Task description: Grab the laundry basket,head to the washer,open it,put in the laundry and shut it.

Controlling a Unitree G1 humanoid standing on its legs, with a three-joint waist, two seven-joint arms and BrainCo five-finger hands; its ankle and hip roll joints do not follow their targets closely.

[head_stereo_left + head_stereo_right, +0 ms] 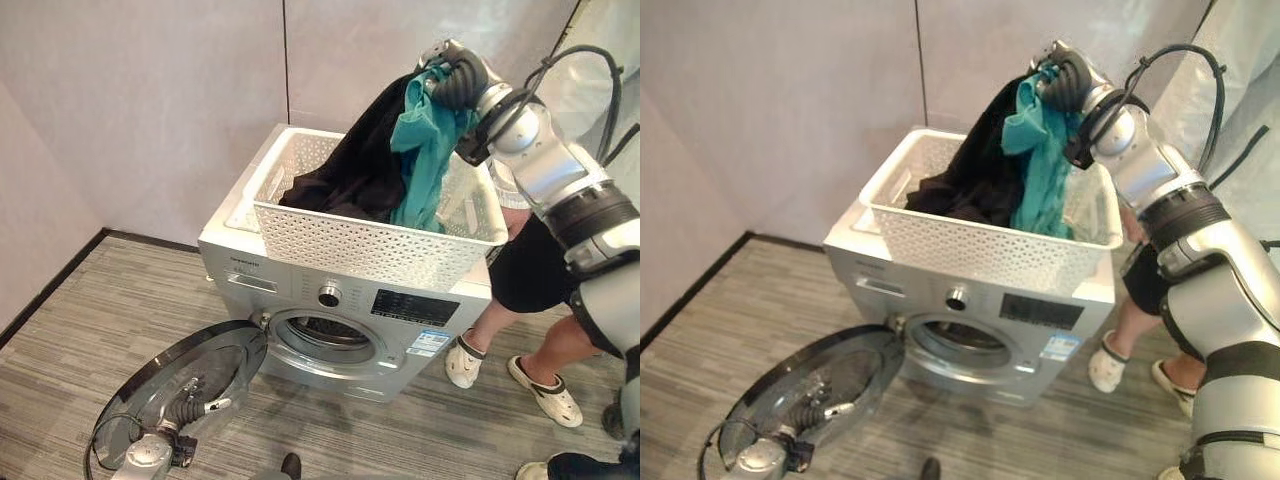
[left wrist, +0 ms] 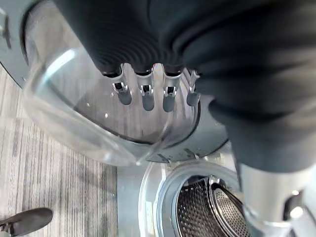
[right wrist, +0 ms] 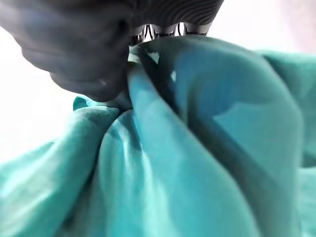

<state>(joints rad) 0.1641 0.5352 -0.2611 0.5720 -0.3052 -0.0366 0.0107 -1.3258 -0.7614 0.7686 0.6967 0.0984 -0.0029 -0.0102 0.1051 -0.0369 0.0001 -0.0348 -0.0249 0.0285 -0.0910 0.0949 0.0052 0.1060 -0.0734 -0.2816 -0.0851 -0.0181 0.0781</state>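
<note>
A white perforated laundry basket [image 1: 350, 245] stands on top of the silver front-loading washer [image 1: 400, 310]. My right hand [image 1: 458, 75] is raised above the basket's right end, shut on a teal garment [image 1: 425, 150] and a black garment [image 1: 355, 165] that hang from it down into the basket. In the right wrist view teal cloth [image 3: 187, 148] bunches under the curled fingers. The washer's round glass door [image 1: 160, 385] is swung wide open to the left, and the drum [image 1: 325, 335] shows behind it. My left hand [image 1: 195, 400] is low at the door, its fingers [image 2: 148, 96] straight against the glass.
A person stands close by the washer's right side, legs and white shoes [image 1: 545, 390] on the striped floor. Pale walls close in behind the washer and along the left. Open floor lies in front of the washer, left of the door.
</note>
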